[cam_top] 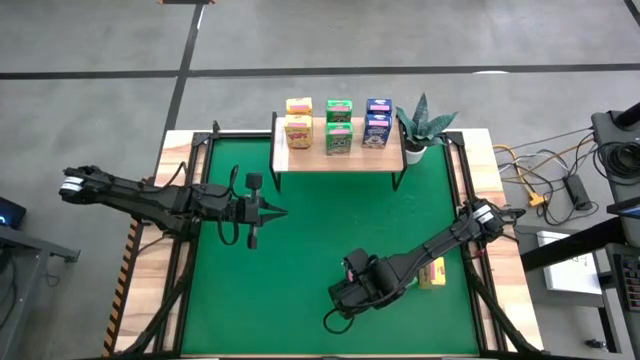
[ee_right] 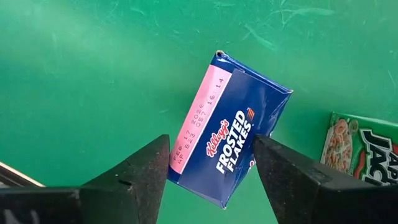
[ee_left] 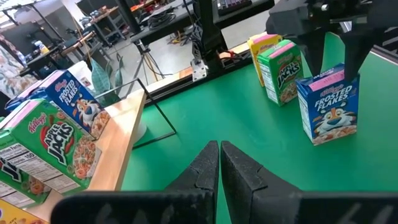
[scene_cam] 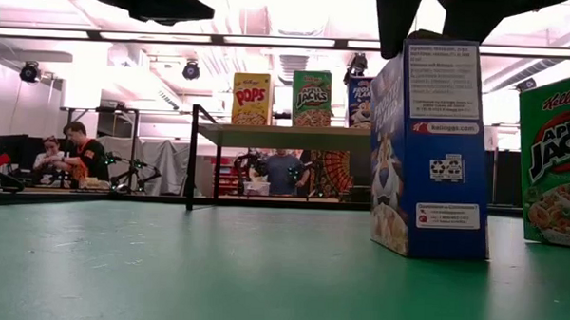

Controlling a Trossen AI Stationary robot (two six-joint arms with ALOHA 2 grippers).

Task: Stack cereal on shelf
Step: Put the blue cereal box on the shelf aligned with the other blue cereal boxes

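Observation:
A blue Frosted Flakes box (ee_right: pixel 231 134) stands upright on the green mat, as the low view (scene_cam: pixel 433 151) shows. My right gripper (ee_right: pixel 210 142) hangs over it, open, with one finger on either side of its top (ee_left: pixel 328 79); I see no touch. A green Apple Jacks box (ee_left: pixel 281 71) and a yellow box (ee_left: pixel 264 42) stand just beyond it. The wooden shelf (cam_top: pixel 310 160) at the far edge carries yellow (cam_top: pixel 298 122), green (cam_top: pixel 339 125) and blue (cam_top: pixel 377 122) boxes, two of each. My left gripper (cam_top: pixel 280 211) is shut and waits mid-left above the mat.
A potted spiky plant (cam_top: pixel 425 125) stands at the shelf's right end. A black metal frame (cam_top: pixel 200 150) borders the mat. Open green mat (cam_top: pixel 330 230) lies between the shelf and the near boxes. People sit in the room beyond the table (scene_cam: pixel 71 153).

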